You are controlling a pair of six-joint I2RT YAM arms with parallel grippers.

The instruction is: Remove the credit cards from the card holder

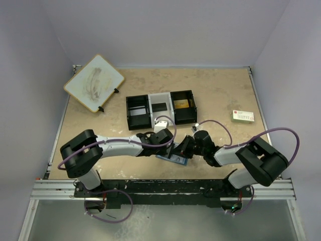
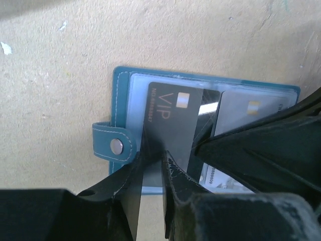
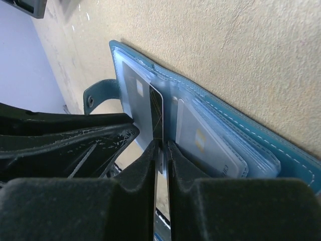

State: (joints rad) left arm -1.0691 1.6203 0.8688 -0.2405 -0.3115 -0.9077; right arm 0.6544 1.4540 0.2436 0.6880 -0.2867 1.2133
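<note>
Left wrist, card holder (image 2: 120, 95) beneath left pincer (image 2: 152, 161)

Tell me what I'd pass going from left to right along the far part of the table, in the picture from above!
The smudged white board → the black-and-white tray with three compartments → the small white box with green and red print.
</note>
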